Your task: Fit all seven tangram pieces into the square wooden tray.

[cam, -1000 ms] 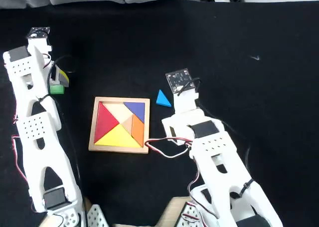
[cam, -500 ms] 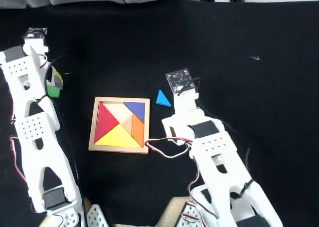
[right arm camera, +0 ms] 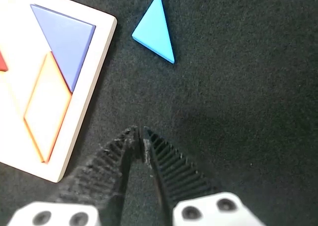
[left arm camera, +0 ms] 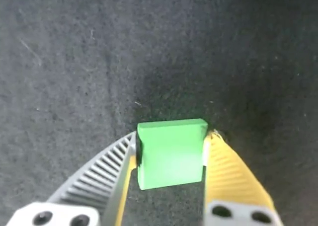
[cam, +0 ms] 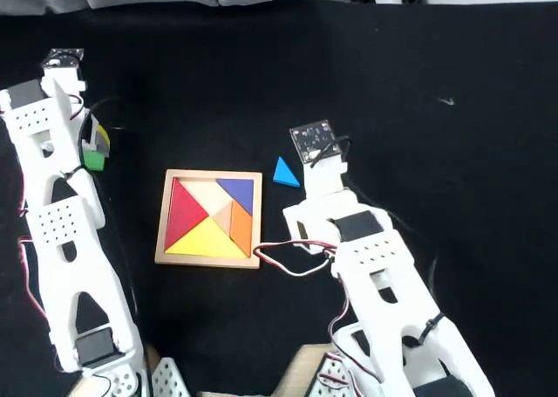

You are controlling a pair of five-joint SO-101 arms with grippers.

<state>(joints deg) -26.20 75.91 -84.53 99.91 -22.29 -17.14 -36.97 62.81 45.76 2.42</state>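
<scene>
The square wooden tray (cam: 160, 240) lies at the table's middle left with red, yellow, cream, orange and purple pieces inside. A light blue triangle (cam: 284, 172) (right arm camera: 155, 30) rests on the cloth just right of the tray's far corner. My left gripper (left arm camera: 169, 151) (cam: 94, 148) is shut on a green square (left arm camera: 171, 152) (cam: 93, 160), at the far left beyond the tray. My right gripper (right arm camera: 139, 135) is shut and holds nothing, close to the tray's right edge (right arm camera: 89, 99) and short of the blue triangle.
Black cloth covers the table (cam: 418, 135), with wide free room on the right. A looped cable (cam: 292, 259) from the right arm lies by the tray's near right corner.
The left arm shifted slightly left with the green square between one second and half a second ago, then held still. The right arm has not moved.
</scene>
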